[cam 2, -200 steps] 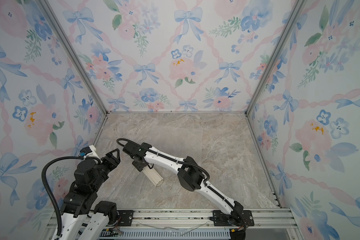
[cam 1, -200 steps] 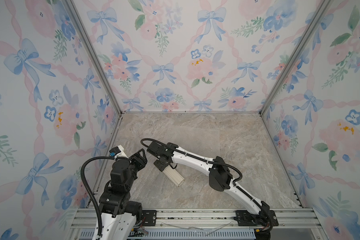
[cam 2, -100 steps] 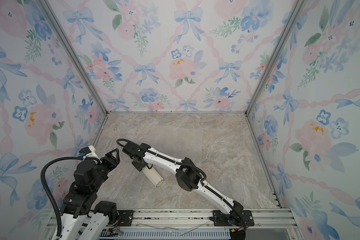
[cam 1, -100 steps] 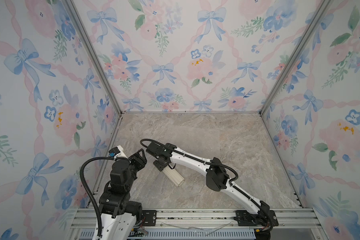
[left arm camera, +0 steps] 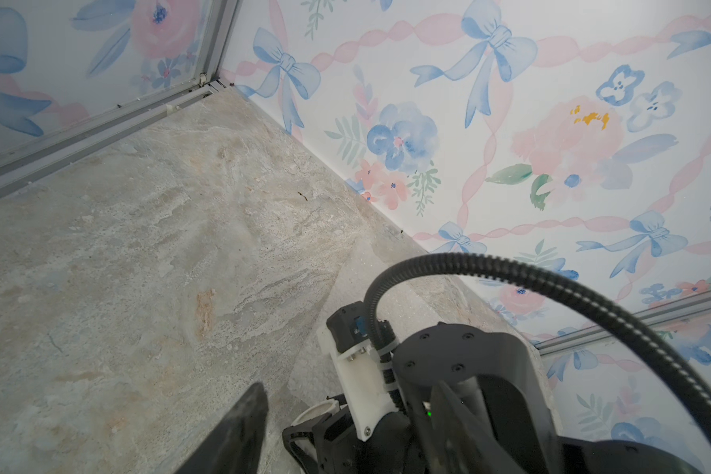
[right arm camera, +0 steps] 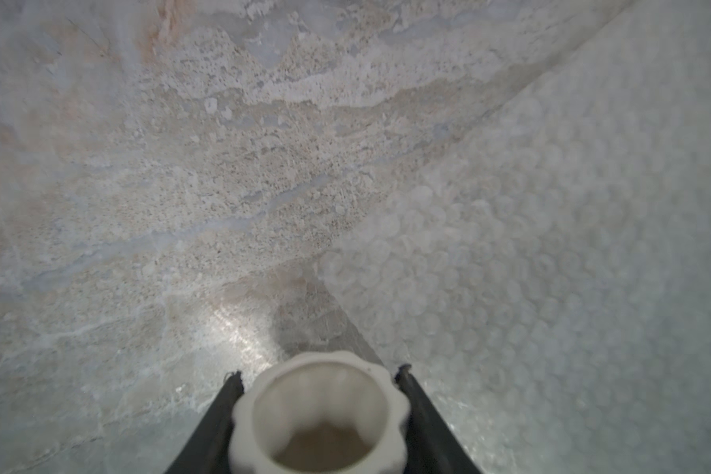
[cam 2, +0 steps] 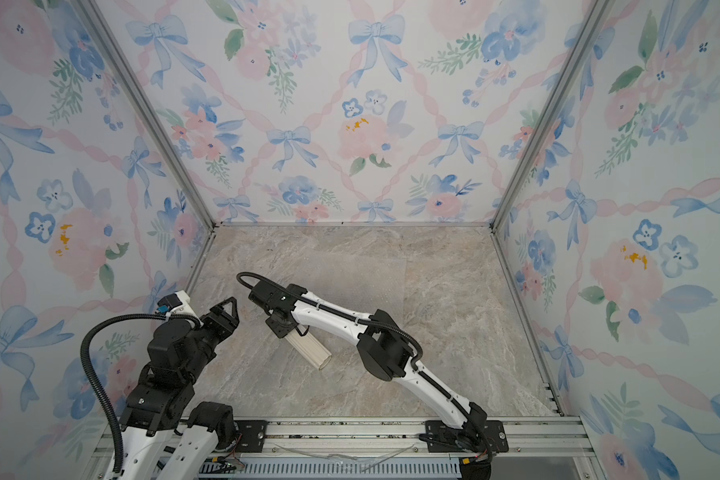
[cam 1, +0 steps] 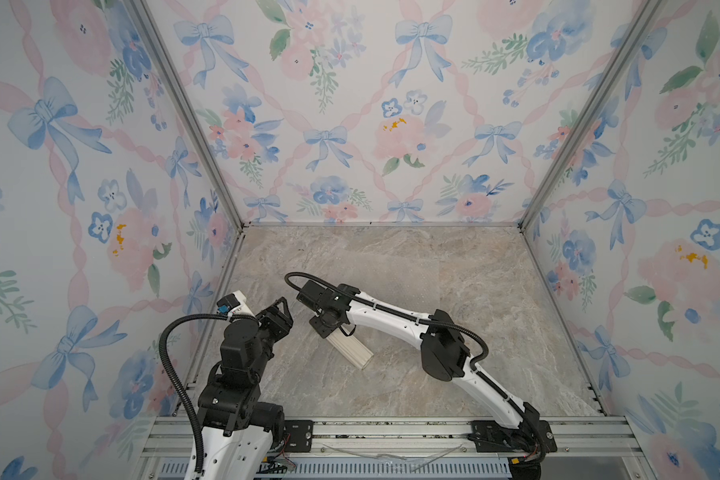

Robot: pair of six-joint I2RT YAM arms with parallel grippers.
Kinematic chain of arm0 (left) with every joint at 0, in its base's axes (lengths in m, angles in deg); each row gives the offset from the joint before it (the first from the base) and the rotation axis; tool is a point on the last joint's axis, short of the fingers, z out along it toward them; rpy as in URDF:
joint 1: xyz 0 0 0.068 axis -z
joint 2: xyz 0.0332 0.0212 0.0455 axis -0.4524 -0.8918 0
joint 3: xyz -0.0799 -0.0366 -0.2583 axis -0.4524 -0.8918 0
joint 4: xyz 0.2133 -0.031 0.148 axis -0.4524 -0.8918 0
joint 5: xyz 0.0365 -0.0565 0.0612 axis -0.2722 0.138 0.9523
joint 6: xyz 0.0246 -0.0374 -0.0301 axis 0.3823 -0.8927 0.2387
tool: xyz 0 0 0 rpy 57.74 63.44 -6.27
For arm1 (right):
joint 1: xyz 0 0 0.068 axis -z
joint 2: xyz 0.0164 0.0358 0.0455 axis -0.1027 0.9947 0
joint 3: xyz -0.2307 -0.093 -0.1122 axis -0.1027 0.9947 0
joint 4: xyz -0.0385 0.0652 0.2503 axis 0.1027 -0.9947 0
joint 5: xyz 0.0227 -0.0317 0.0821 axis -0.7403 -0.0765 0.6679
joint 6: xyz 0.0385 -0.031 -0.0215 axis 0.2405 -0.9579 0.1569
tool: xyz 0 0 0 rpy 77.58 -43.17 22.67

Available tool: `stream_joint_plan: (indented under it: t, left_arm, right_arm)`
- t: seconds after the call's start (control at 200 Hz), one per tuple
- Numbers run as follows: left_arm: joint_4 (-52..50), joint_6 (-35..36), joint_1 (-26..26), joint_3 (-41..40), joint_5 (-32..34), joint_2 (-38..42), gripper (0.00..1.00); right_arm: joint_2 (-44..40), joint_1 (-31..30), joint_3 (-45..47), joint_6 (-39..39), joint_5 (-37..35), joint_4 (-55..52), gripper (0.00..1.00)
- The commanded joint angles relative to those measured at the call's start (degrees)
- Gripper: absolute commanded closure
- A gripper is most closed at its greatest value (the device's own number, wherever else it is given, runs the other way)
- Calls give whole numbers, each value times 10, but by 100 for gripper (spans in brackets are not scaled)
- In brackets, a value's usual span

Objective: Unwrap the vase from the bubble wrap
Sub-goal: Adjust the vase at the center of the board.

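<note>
**Near edge.** You see the rail (cam 1: 391,432) that carries both arm bases.

**Near left.** Just beyond the rail, your left gripper (cam 1: 278,309) hangs over the floor (cam 1: 391,386). Its fingers (left arm camera: 243,431) are spread and there is nothing between them. In the left wrist view the two fingers stand well apart.

**Centre left.** To the right of that gripper lies the vase (cam 1: 350,348). It is bare of any wrapping, and its long axis runs from near right to far left. Your right gripper (cam 1: 323,330) sits at the far-left end of the vase. In the right wrist view its two black fingers (right arm camera: 216,422) lie against either side of the scalloped rim and pinch it. You cannot tell from these views whether the vase rests on the floor or is lifted off it.

**Farther, to the right.** The bubble wrap (cam 1: 391,282) lies spread flat on the floor, nearly see-through in both top views. In the right wrist view its bubbles show clearly. There its near-left corner comes just beside the vase's rim.

**Far side.** Floral walls (cam 1: 350,124) close the far, left and right sides of the floor.
</note>
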State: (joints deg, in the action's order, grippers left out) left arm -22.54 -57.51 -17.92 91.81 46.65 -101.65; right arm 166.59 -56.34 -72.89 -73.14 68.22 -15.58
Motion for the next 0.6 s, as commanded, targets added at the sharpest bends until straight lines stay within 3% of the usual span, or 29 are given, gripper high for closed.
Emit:
stream_joint_plan:
  t: [0.0,0.37,0.59]
  left_arm:
    - [3,19,-1,10,-10,-19,36]
    - [24,20,0,20,-62,-85,39]
    - [40,17,5,15,-73,-105,40]
  right_arm:
    - [-129,3,83,-7,-39,108,100]
    - [-457,5,587,-8,-78,582,100]
    - [-513,-5,692,-36,-84,673,100]
